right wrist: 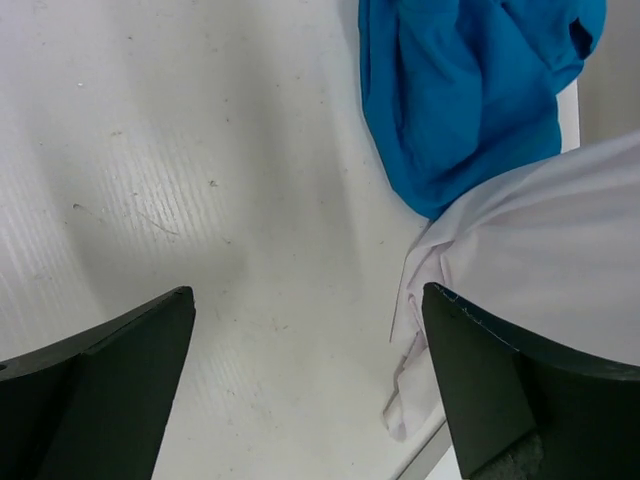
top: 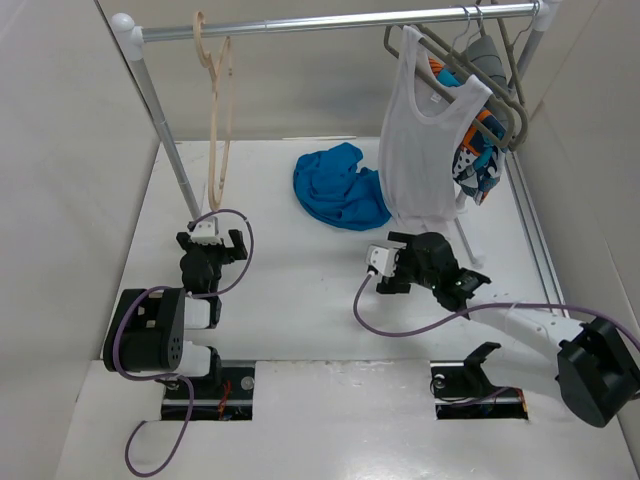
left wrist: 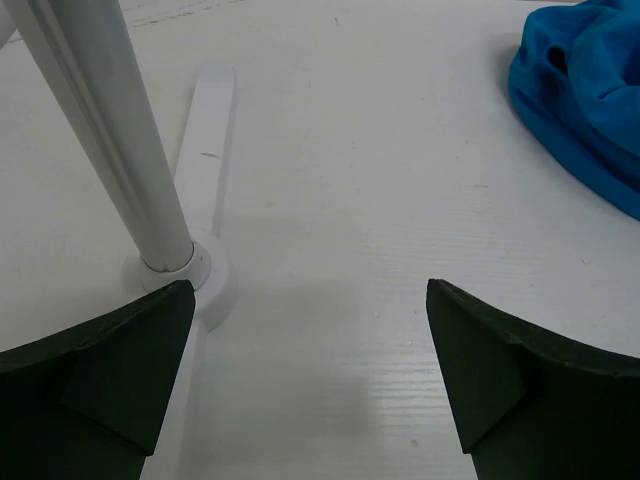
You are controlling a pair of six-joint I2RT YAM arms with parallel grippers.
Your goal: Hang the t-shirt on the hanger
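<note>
Our left claw (left wrist: 308, 290) and right claw (right wrist: 308, 300) both spread wide, grasping nothing. T-shirt (top: 335, 185) lies crumpled under rack (top: 330, 20) middle. Hanger (top: 218, 110) hangs bare at rack's left end. We judge nothing done yet: pickup and threading all remain.

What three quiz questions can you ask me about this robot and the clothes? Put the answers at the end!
1. True or false: the blue t-shirt is already hanging on the beige hanger.
2. Which garment hangs from the rail right beside the t-shirt? A) white tank top B) red jumper C) yellow towel
3. Fill in the blank: the left gripper and the right gripper are both ____ and hold nothing.

Key:
1. False. It lies crumpled on the table.
2. A
3. open
</note>
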